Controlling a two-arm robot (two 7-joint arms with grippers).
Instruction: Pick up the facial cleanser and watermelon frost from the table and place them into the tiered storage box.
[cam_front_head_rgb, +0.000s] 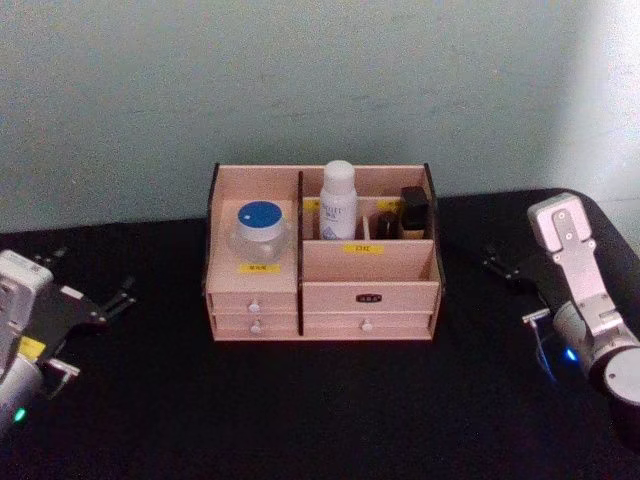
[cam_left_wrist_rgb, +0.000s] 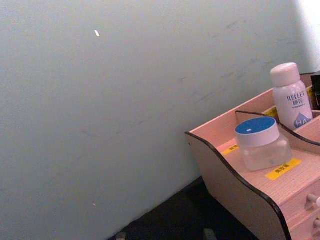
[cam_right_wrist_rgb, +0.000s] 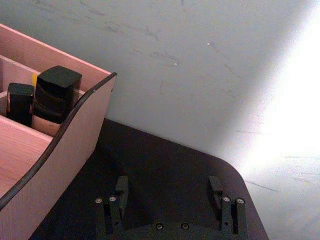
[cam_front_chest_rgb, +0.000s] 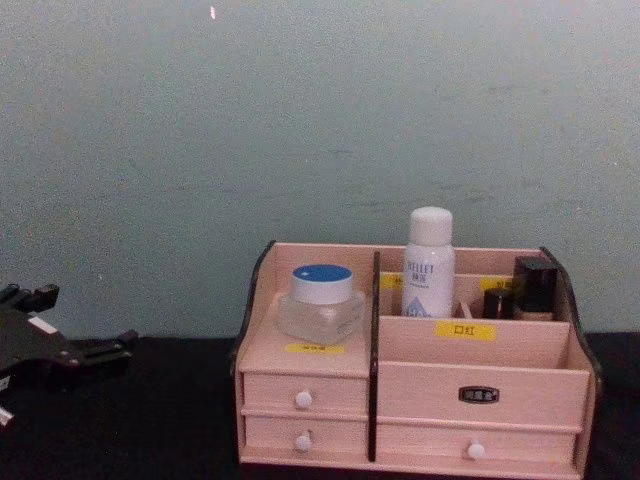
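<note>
Claw on my left (cam_front_head_rgb: 118, 297) rests low at about eight o'clock from the tiered storage box (cam_front_head_rgb: 320, 300), well apart from it, above the black surface (cam_front_head_rgb: 300, 410); its fingers stand parted with nothing between them. In the chest view that same left claw (cam_front_chest_rgb: 95, 350) shows at nine o'clock of the box, dark and level with the watermelon frost. My right claw (cam_front_head_rgb: 503, 266) sits at roughly three o'clock of the box, also well apart, and in the right wrist view its two fingers (cam_right_wrist_rgb: 121, 187) are spread wide over the dark surface, empty.

The tiered storage box stands at the middle of the surface against the pale wall (cam_front_head_rgb: 320, 80). The watermelon frost (cam_front_head_rgb: 260, 232) sits upright in the box's left compartment, blue lid up, above a yellow label (cam_front_head_rgb: 258, 267). The facial cleanser (cam_front_head_rgb: 338, 200) stands upright in the rear compartment just right of the dark divider (cam_front_head_rgb: 299, 250), its white cap rising above the box's back wall. At three o'clock of the cleanser, in the same back row, stand two small dark bottles (cam_front_head_rgb: 402, 214). Below, the drawers with white knobs (cam_front_head_rgb: 255, 305) are shut.
</note>
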